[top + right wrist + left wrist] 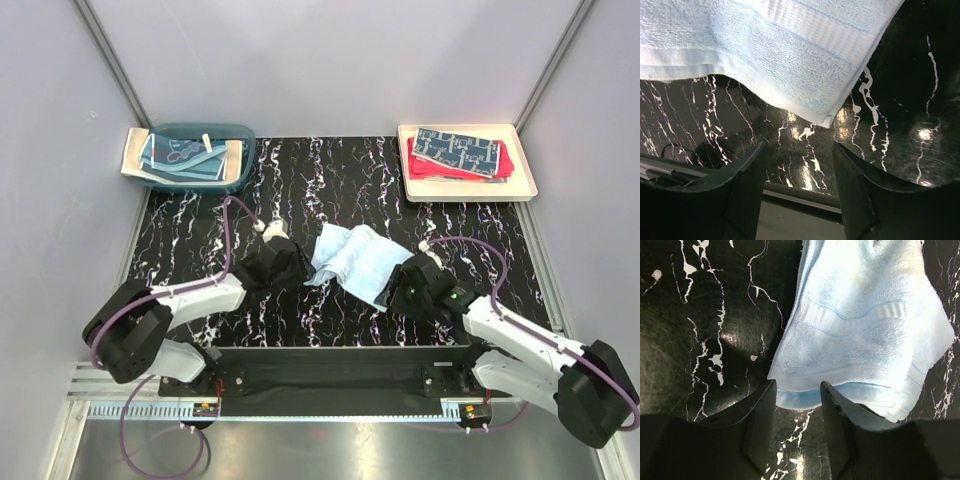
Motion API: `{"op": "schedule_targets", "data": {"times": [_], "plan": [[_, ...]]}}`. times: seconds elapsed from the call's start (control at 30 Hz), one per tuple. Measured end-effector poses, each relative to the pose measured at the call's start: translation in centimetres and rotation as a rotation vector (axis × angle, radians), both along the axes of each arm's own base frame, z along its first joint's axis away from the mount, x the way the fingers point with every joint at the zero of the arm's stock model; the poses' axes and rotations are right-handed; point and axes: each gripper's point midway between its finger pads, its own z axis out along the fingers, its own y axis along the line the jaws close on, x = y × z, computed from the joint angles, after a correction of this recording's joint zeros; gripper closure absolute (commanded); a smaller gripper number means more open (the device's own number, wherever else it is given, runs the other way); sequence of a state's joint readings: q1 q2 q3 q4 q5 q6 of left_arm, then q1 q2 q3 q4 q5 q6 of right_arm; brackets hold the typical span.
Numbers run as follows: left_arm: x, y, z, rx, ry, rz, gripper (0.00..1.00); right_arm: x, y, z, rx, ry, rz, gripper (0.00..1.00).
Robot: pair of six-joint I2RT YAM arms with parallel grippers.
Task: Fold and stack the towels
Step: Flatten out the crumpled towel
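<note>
A crumpled light blue towel (358, 258) lies mid-table between both arms. My left gripper (298, 268) is at its left edge. In the left wrist view that gripper (797, 387) is open, and the towel's (860, 330) hem lies across the gap at the fingertips. My right gripper (397, 290) sits at the towel's near right side. In the right wrist view it (799, 147) is open with nothing between the fingers, and the towel's (765, 55) corner hangs just beyond the tips. A folded patterned blue towel (458, 150) rests on a red-pink towel (432, 168).
The folded pair lies in a cream tray (525, 182) at the back right. A teal basket (242, 150) at the back left holds more patterned towels (185, 158). The table's near edge and rail run just behind the right gripper.
</note>
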State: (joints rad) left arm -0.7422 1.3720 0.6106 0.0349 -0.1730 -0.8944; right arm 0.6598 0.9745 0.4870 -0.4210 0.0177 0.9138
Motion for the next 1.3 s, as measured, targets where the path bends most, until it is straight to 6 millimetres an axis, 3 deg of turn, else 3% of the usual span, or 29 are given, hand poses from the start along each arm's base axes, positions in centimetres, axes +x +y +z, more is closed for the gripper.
{"op": "schedule_targets", "data": {"times": [0.27, 0.4, 0.63, 0.8, 1.17, 1.3], "plan": [[0.2, -0.5, -1.6, -0.027, 0.030, -0.015, 0.55, 1.2, 0.3, -1.8, 0.005, 0.010, -0.092, 0.43], [0.3, -0.8, -1.7, -0.038, 0.032, -0.020, 0.55, 1.9, 0.4, -1.9, 0.024, -0.011, -0.134, 0.50], [0.4, -0.9, -1.7, -0.051, 0.028, -0.019, 0.58, 2.6, 0.7, -1.6, 0.057, -0.030, -0.173, 0.51], [0.3, -0.7, -2.0, -0.050, 0.032, -0.014, 0.59, 2.3, 0.5, -2.6, 0.050, -0.009, -0.185, 0.52], [0.0, -0.1, -2.6, -0.037, 0.046, -0.009, 0.57, 2.1, 0.2, -3.6, 0.034, 0.009, -0.199, 0.83], [0.1, 0.0, -2.6, -0.038, 0.046, -0.005, 0.61, 2.2, -0.1, -3.2, 0.033, -0.007, -0.211, 0.89]]}}
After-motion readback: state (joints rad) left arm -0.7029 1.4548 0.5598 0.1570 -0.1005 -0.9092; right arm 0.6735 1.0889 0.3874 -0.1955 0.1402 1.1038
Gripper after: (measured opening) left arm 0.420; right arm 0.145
